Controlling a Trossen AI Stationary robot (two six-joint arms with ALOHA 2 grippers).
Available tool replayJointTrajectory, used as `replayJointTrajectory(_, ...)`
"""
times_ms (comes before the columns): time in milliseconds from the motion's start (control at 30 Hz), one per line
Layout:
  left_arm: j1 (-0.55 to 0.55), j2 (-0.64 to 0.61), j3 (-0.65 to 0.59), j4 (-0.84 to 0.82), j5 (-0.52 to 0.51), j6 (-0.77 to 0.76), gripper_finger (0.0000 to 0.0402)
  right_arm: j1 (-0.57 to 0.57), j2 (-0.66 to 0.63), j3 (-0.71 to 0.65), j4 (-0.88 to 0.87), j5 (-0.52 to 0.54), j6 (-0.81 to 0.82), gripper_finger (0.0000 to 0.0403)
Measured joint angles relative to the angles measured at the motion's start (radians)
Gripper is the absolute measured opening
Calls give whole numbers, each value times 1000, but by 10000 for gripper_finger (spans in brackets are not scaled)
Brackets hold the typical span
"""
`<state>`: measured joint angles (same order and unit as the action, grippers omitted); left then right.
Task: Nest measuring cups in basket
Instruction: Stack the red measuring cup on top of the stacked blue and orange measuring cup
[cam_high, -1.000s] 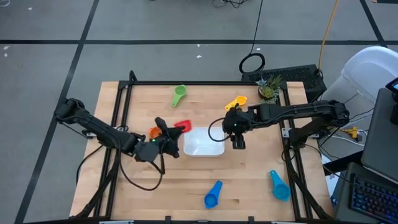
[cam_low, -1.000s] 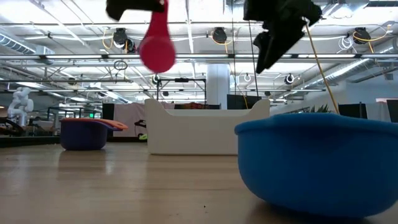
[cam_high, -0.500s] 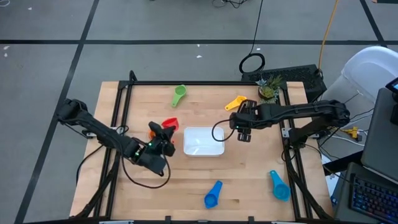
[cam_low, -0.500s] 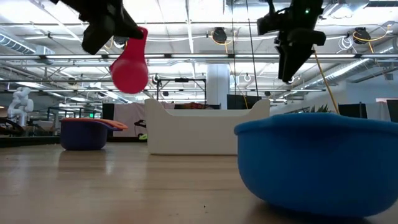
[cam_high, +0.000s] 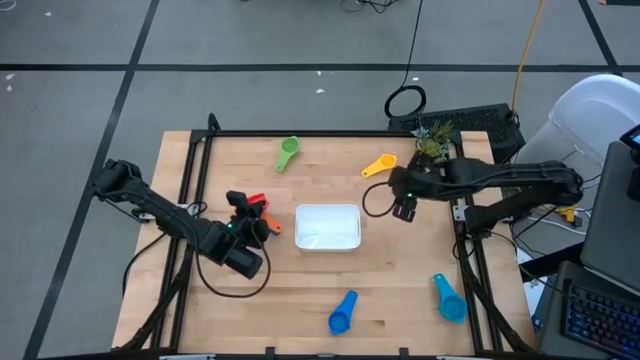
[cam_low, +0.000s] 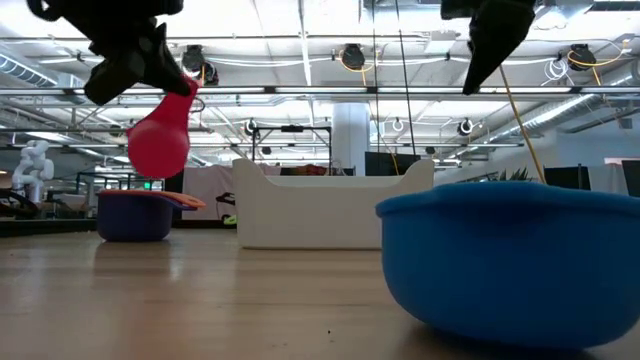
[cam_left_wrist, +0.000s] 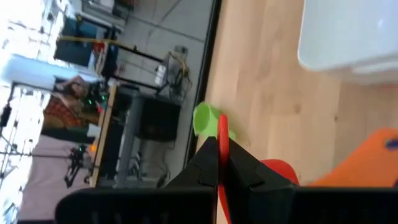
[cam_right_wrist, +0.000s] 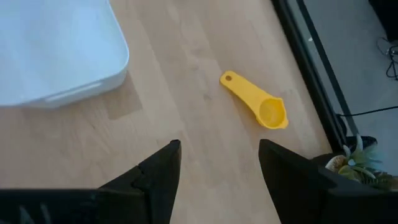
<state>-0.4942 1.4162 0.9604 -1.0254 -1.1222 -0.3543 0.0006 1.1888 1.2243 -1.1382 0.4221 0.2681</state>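
The white basket lies in the middle of the worktop, with nothing in it. Left of the basket the left hand grips a red cup above an orange cup; a second ago it was closer to the basket. The right hand, fingers apart, has moved away to the basket's right. The yellow cup and green cup lie beyond the basket, two blue cups near the front edge, with free wood around the basket.
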Motion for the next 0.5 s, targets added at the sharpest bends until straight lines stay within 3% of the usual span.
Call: replayJointTrajectory(500, 7, 211, 44, -289, 57, -352, 4, 0, -79, 0, 0, 0, 60, 208)
